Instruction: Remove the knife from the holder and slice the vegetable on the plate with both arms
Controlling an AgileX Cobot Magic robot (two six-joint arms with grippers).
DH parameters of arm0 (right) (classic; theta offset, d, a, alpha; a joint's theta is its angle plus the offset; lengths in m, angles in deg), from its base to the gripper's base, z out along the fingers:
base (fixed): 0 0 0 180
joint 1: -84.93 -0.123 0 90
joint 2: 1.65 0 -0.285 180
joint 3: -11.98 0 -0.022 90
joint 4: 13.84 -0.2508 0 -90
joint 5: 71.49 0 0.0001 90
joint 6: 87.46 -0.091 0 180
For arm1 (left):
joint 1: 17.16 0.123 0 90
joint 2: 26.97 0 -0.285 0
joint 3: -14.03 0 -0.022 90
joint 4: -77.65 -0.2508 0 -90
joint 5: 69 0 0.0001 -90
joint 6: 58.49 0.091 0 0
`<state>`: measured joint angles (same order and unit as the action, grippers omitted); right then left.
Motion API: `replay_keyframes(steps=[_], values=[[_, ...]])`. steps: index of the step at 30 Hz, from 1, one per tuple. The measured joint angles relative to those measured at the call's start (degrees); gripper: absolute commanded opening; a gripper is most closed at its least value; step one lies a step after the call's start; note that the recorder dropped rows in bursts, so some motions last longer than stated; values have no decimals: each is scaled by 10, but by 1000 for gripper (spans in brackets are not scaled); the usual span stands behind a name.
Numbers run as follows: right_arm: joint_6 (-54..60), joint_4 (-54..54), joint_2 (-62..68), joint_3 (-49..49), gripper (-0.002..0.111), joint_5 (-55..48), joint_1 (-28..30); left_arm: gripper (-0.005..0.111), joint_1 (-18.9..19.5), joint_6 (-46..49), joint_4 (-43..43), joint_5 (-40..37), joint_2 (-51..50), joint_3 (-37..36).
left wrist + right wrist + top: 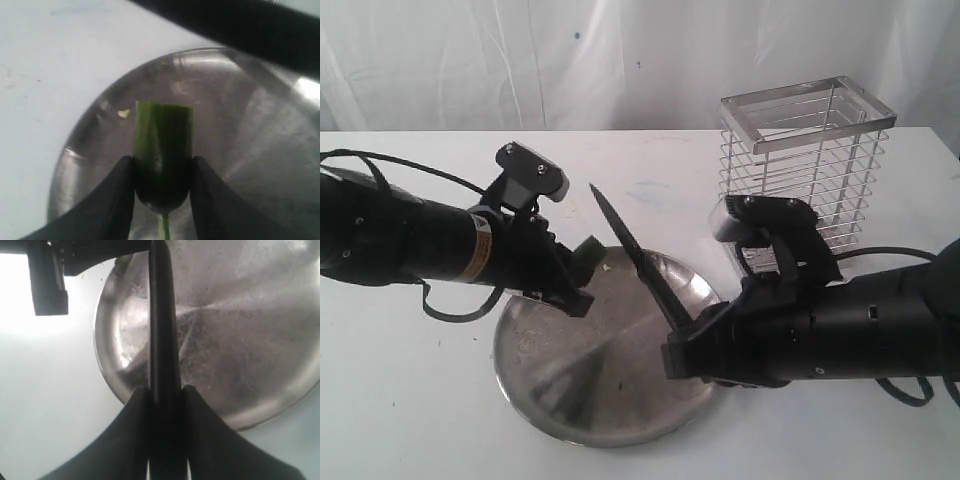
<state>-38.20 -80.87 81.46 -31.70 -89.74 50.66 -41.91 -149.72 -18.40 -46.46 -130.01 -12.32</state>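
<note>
Left gripper point(161, 169) pinches the green chilli point(162, 142) over the steel plate point(550, 400); right gripper point(164, 400) clamps the knife point(161, 315), blade raised — a skewed cut may roll the chilli free or strike the fingers point(115, 195).

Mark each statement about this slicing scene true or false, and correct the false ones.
1. The right gripper holds the knife. True.
2. The knife stands in the wire holder. False: the holder is empty.
3. The left gripper holds the green chilli. True.
4. The wire holder stands on the plate. False: it stands on the table, behind the plate.
5. The knife lies flat on the plate. False: its blade is raised at a slant above the plate.
</note>
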Motion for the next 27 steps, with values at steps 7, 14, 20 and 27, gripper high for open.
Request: replay_keyframes(steps=[7,14,20,27], values=[[-188,280,-1,0,0,-51,0,44,-29,-87,-30,-1,-51,-21],[-263,392,-1,0,0,-85,0,71,-37,-117,-32,-6,-63,-23],[-266,418,-1,12,0,-108,0,79,-37,-118,-32,-11,-38,-23],[-266,474,-1,42,0,-145,0,79,-37,-119,-32,-41,47,-23]])
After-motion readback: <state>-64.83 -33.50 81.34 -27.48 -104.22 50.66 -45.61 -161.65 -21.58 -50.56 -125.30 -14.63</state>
